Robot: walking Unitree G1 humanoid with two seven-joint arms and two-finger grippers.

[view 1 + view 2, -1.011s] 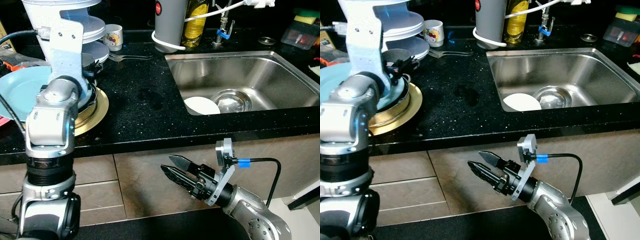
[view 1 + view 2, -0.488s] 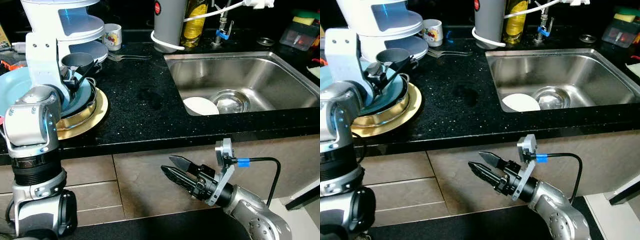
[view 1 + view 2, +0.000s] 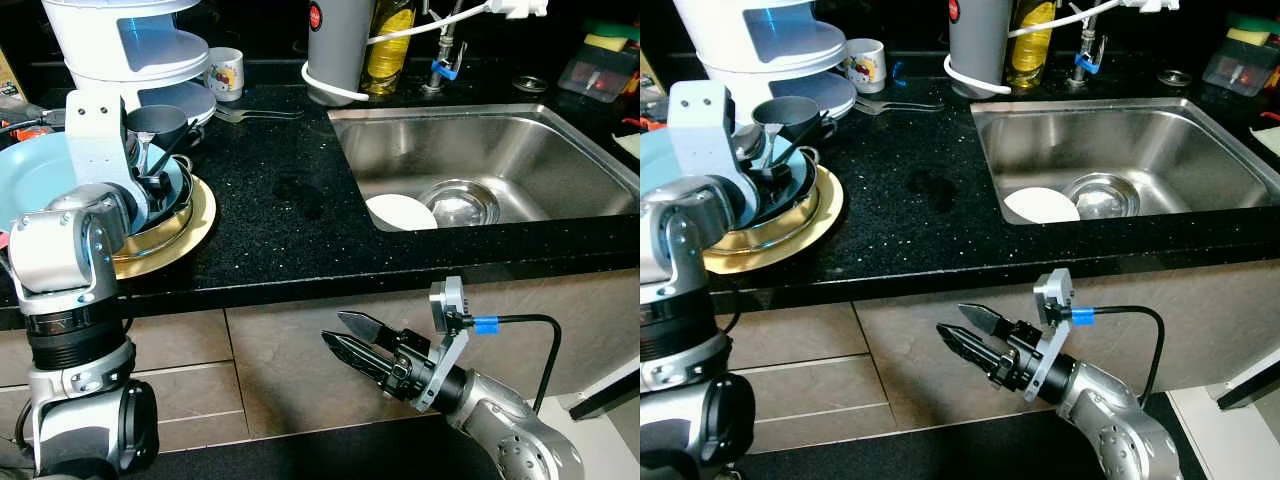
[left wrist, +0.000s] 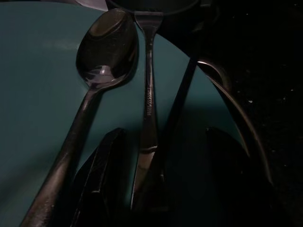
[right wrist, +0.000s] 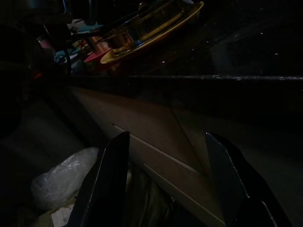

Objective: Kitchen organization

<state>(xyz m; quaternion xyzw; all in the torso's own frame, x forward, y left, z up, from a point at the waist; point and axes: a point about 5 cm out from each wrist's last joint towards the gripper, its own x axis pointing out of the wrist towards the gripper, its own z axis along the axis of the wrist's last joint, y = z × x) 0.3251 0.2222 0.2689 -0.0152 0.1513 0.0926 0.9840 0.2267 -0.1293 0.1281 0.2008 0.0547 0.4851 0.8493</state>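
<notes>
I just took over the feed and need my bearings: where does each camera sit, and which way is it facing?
Left eye view: on the head, looking down at the black counter and sink; left arm raised at the stacked dishes, right hand low before the cabinets.
Right eye view: the same scene, shifted slightly.
Left wrist view: looks along the left hand at a spoon on the blue plate.
Right wrist view: looks from the right hand across at the cabinet fronts, with the yellow plate at the top of the view.
Shared: the dish stack.

Fork handle (image 4: 148, 94): stamped lettering, too small and dark to read.
Grey canister (image 3: 340, 45): red round badge, mark illegible.
Mug (image 3: 226, 72): printed picture, no readable words.
</notes>
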